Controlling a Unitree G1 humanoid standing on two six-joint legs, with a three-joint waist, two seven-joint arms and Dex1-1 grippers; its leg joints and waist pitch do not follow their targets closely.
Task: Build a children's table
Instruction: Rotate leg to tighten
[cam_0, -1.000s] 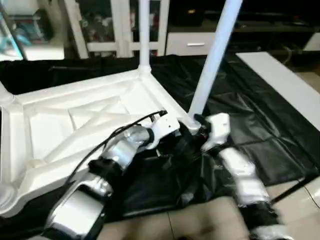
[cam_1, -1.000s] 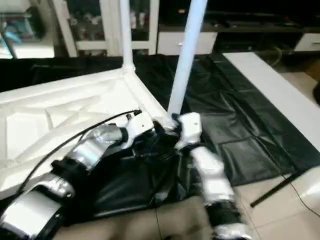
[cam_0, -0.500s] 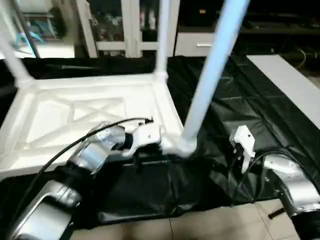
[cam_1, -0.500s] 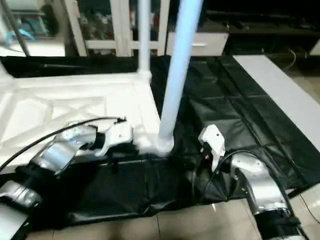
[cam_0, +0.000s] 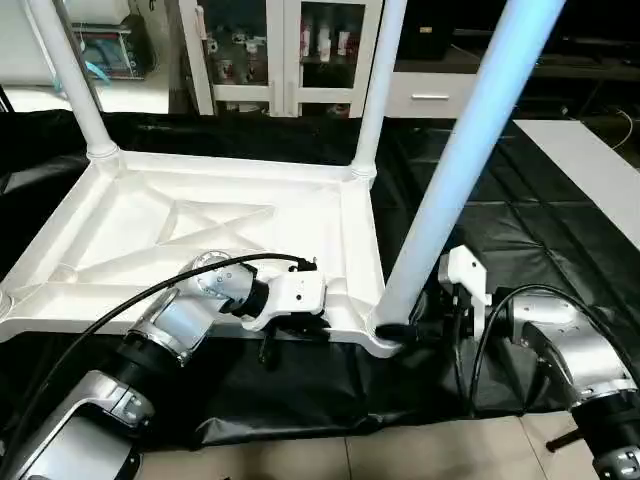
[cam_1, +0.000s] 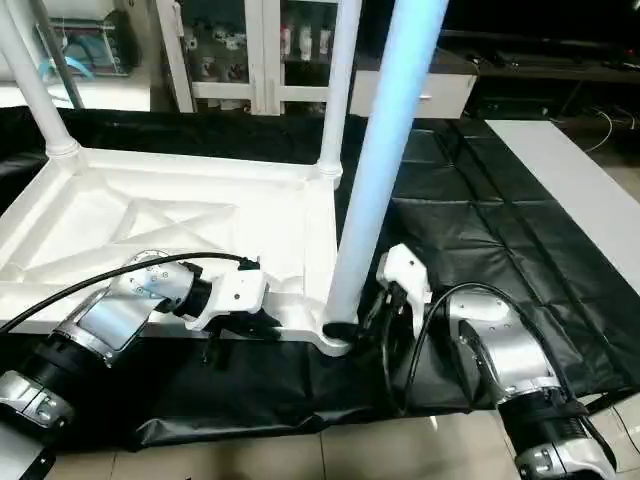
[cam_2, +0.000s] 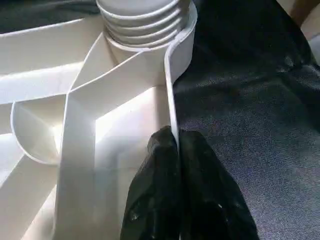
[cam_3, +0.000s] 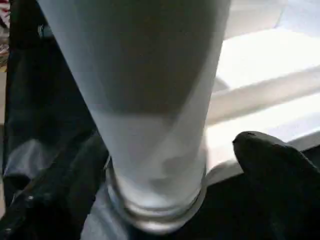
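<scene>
The children's table lies upside down on the black-draped work table: the white tabletop (cam_0: 200, 225) shows its X-ribbed underside. White legs stand in the far-left corner (cam_0: 68, 80), the far-right corner (cam_0: 378, 90) and the near-right corner (cam_0: 470, 160). My left gripper (cam_0: 288, 328) is shut on the tabletop's near rim (cam_2: 172, 90), its black fingers (cam_2: 160, 180) pinching the thin wall just below the threaded leg base (cam_2: 145, 20). My right gripper (cam_0: 418, 318) is open around the foot of the near-right leg (cam_3: 155, 125), one finger (cam_3: 275, 170) on each side, apart from it.
The tabletop's near rim runs close to the work table's front edge, with tiled floor (cam_0: 420, 455) below. A white board (cam_0: 590, 170) lies on the black cloth to the right. White glass-door cabinets (cam_0: 290, 50) stand behind. A black cable (cam_0: 150, 300) arcs over my left forearm.
The view has tilted and shifted. My right gripper drew back from the near-right leg's foot half a second ago and is now around it again. My left gripper stays on the rim.
</scene>
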